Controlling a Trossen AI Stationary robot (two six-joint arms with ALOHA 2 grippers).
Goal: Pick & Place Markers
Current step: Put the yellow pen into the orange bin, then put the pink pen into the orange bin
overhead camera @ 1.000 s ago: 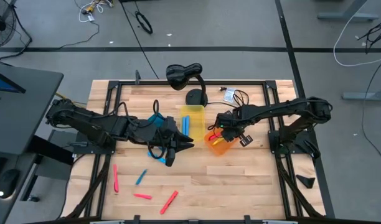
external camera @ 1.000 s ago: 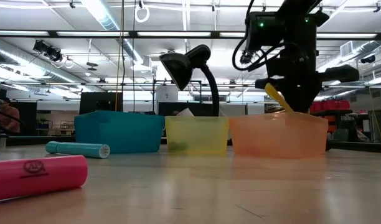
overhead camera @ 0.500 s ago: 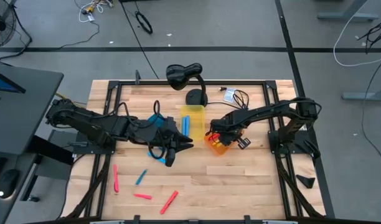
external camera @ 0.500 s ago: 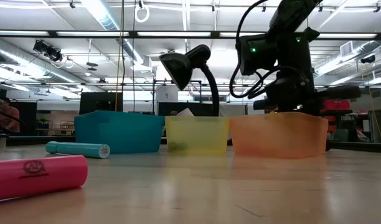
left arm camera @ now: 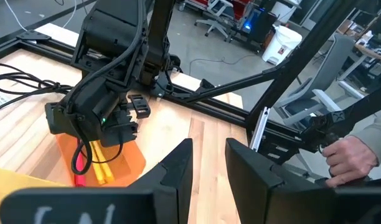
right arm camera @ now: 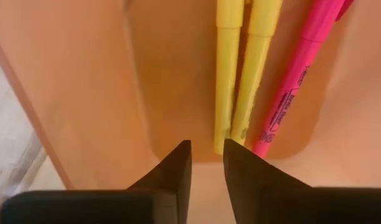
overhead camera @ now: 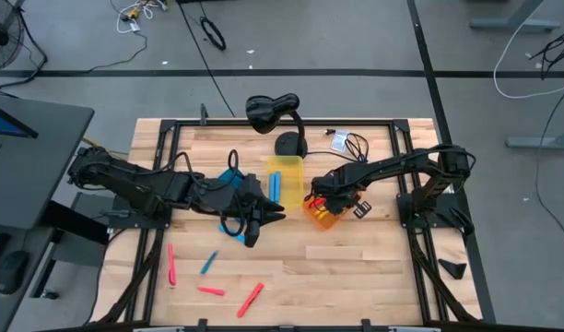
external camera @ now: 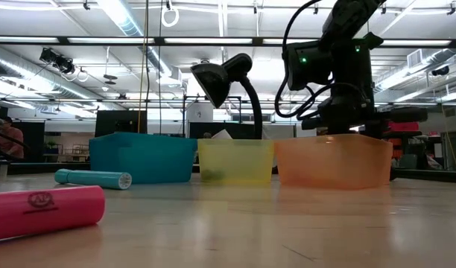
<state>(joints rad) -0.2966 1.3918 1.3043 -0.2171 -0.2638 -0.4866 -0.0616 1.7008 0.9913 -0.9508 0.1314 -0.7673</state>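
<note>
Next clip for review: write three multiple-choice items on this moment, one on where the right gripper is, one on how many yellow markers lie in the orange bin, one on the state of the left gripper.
1. Where is the right gripper?
A. Over the orange bin
B. Over the blue bin
C. By the loose markers at the table's front

2. How many yellow markers lie in the orange bin?
A. None
B. Two
C. Five

3. What is the left gripper's state?
A. Shut on a pink marker
B. Shut on a blue marker
C. Open and empty

Answers: 1 A, the high view shows it above that bin. 2 B, the right wrist view shows two beside a pink marker. 3 C, the left wrist view shows a gap between bare fingers.
</note>
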